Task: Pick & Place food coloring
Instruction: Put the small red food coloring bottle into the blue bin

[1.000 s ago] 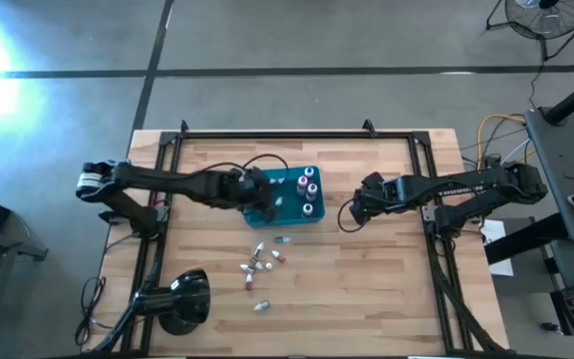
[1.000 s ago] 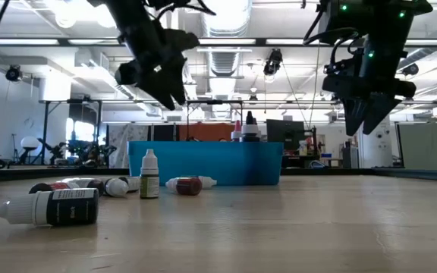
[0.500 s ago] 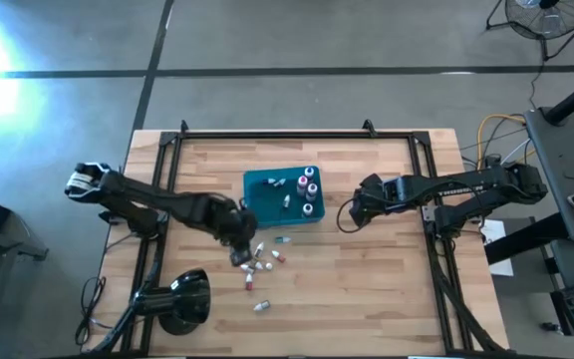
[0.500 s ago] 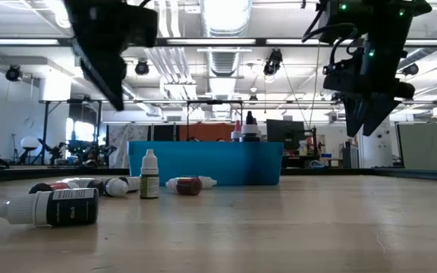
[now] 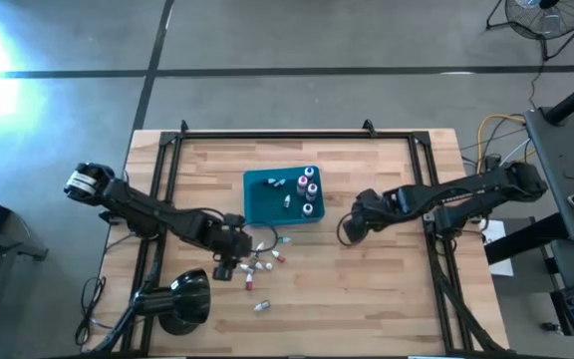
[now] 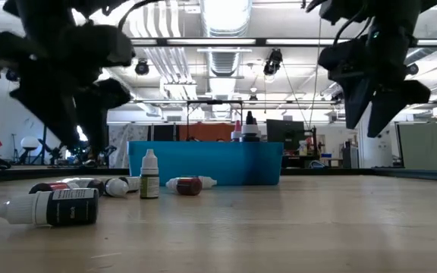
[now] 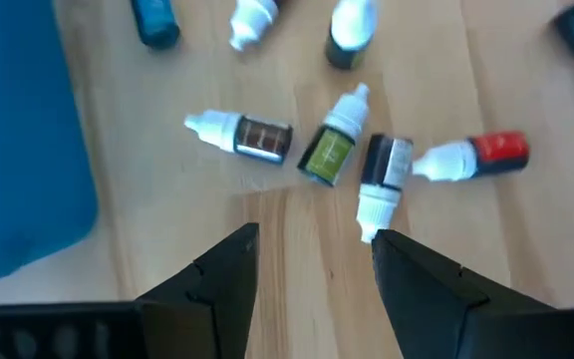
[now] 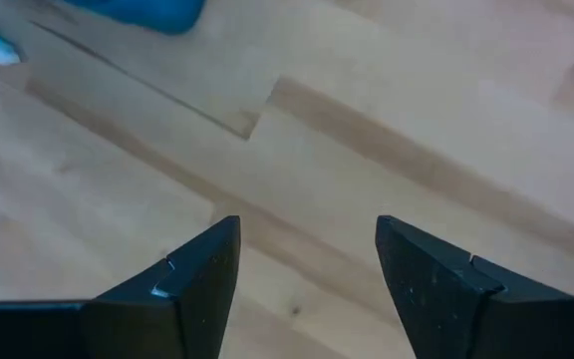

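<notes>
Two dark jointed arms, black wedge-shaped fingers (image 7: 222,284), trailing cables

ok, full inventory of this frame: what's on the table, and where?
bin: one, teal, middle of the table toward the far edge
bottles in the bin: a few, pale or dark caps, standing along its right side, and a few small ones lying in its left and middle; exact count unclear
loose bottles: a cluster, red, dark and clear with pale caps, on the wood just in front of the bin; one more lies apart, nearer the front edge
lamp: one, black, front left corner
left gripper: open, empty, above the loose cluster
right gripper: open, empty, over bare wood right of the bin
</notes>
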